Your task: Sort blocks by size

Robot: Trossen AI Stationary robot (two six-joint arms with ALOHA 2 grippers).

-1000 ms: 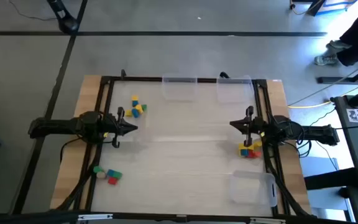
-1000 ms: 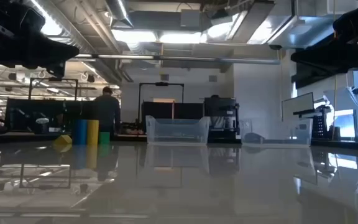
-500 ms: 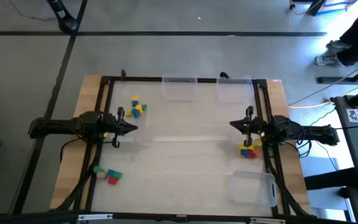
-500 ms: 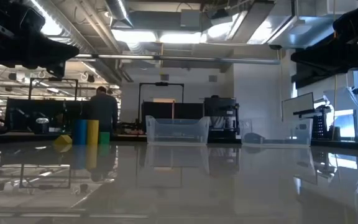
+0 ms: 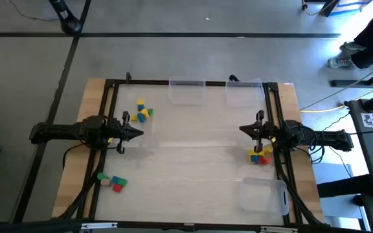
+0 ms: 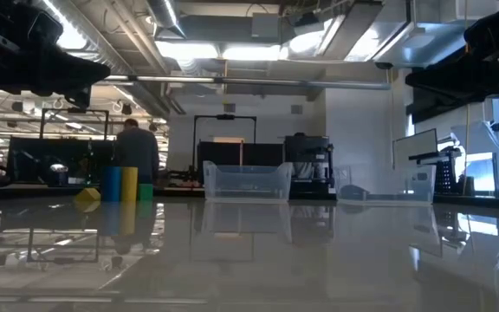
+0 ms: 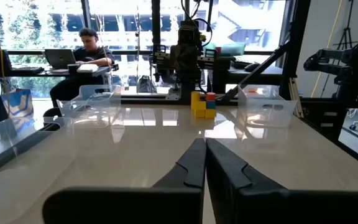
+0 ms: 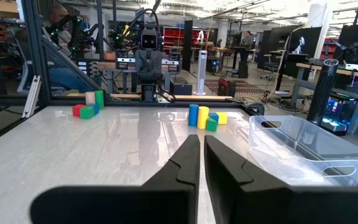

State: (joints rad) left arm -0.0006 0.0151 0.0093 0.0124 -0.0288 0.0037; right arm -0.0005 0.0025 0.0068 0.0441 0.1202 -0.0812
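Small coloured blocks lie on the table in three clusters. One cluster is at the far left, one at the near left, and one at the right edge, below my right arm. My left gripper hovers shut at the table's left side and points level toward the right. My right gripper hovers shut at the right side and points level toward the left. In the wrist views both grippers, left and right, have their fingers together, with nothing between them. Neither touches a block.
Two clear plastic bins stand along the far edge, and a third stands at the near right corner. A dark frame runs round the table. Between the two arms is bare tabletop. People show in the room beyond.
Both arms and all the blocks have kept still. A person in the room behind the table has walked a little toward the left of the low view.
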